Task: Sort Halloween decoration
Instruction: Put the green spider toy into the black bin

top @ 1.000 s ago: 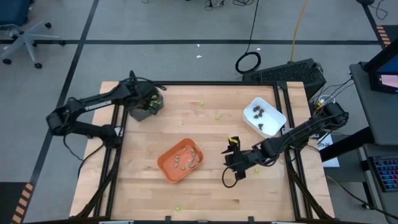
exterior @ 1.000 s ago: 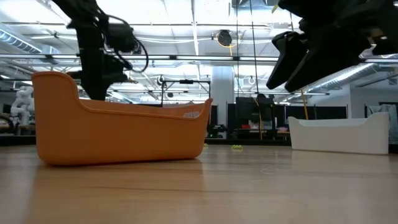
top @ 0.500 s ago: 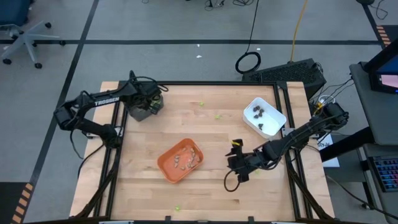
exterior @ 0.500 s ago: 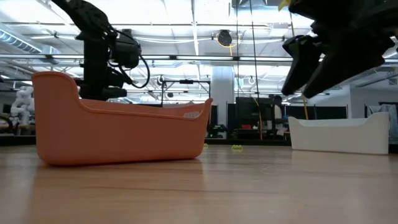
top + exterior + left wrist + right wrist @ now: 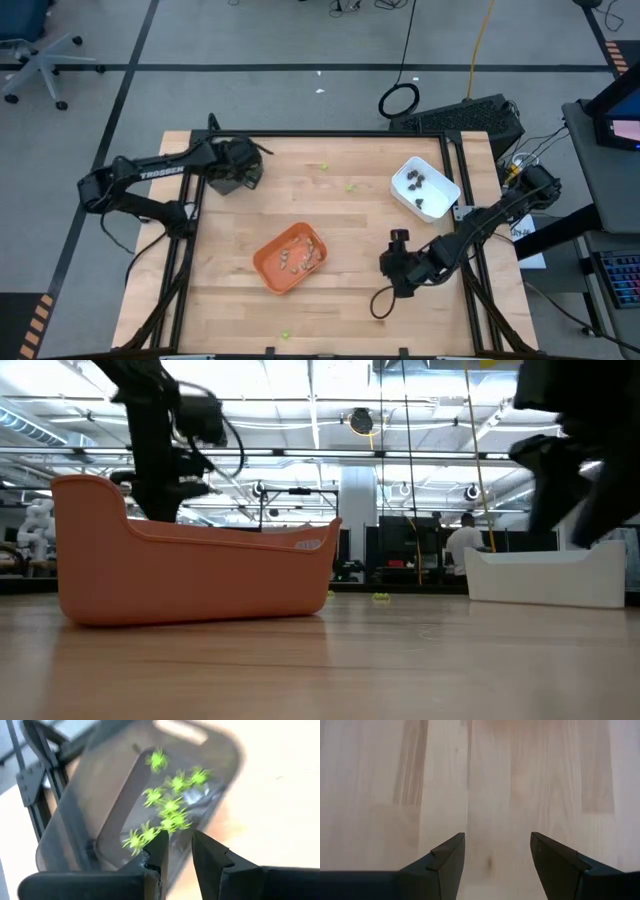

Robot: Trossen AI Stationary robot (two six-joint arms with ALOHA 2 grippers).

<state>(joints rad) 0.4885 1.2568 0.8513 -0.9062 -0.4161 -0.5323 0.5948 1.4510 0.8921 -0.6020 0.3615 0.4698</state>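
My left gripper point(image 5: 243, 170) hangs over the dark grey tray point(image 5: 75, 820) at the table's far left. Its fingers stand a little apart with nothing between them, just above the tray, where several lime-green decoration pieces point(image 5: 170, 807) lie. My right gripper point(image 5: 398, 242) stands open over bare wood point(image 5: 495, 780) right of the middle, holding nothing. Loose lime-green pieces lie on the table at the far middle point(image 5: 323, 167), point(image 5: 350, 185) and near the front edge point(image 5: 285, 335).
The orange tray point(image 5: 262, 262) with tan-grey pieces point(image 5: 295, 258) stands in the middle of the table. The white tray point(image 5: 443, 181) with dark brown pieces point(image 5: 415, 181) stands at the far right. A black frame runs around the table's edges.
My right gripper has gone toward the table's right edge, away from the orange tray, and has turned about as it went. It has stayed open.
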